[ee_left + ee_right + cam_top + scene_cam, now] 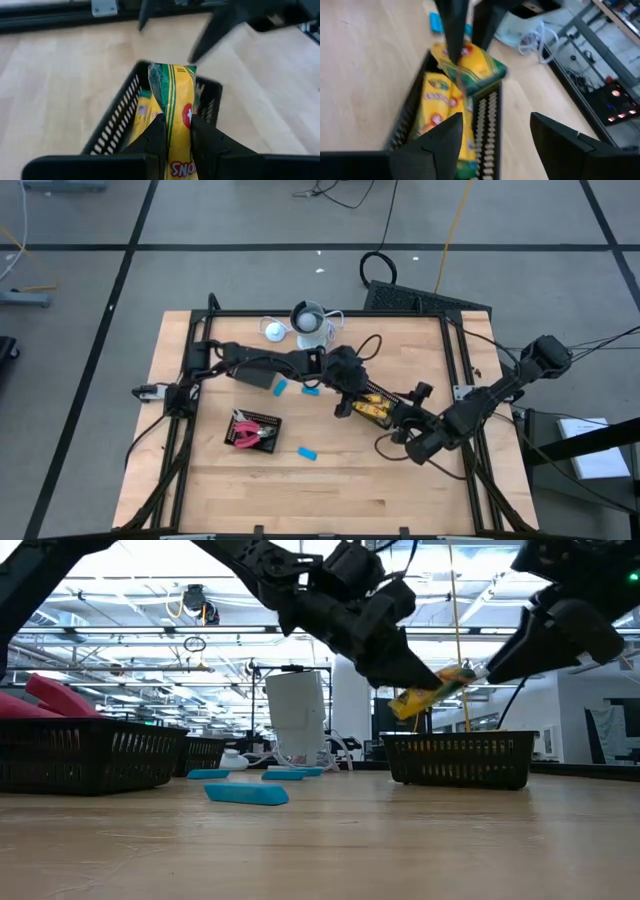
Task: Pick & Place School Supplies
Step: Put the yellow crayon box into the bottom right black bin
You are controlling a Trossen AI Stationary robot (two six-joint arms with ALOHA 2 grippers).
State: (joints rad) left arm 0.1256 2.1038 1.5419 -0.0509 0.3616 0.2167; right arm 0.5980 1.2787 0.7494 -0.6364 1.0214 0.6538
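Note:
My left gripper [350, 398] [177, 124] is shut on a yellow snack-style packet [174, 92] [432, 695], which it keeps in the air over a black mesh basket [385, 420] [460, 760]. That basket holds more yellow packets [437, 107]. My right gripper [403, 428] [495, 131] is open beside the basket's right near side, touching nothing. Three light-blue blocks [281, 387] [310, 390] [306, 452] lie flat on the table. Red-handled pliers [245, 432] lie in a second black basket [272, 423]. My left gripper pinches the yellow packet between its two fingers, on the packet's two broad faces near one end [176, 131]. The fingers come slanting down from the table's left. The packet is lifted clear above the basket, and its free end [170, 72] sticks out beyond the fingertips.
A white-grey round cup-like object with a cable [312, 322] stands near the table's far edge, a small white round piece [273, 330] beside it. The pliers basket [80, 755] sits left of centre. Bare wood [330, 495] runs along the near edge.

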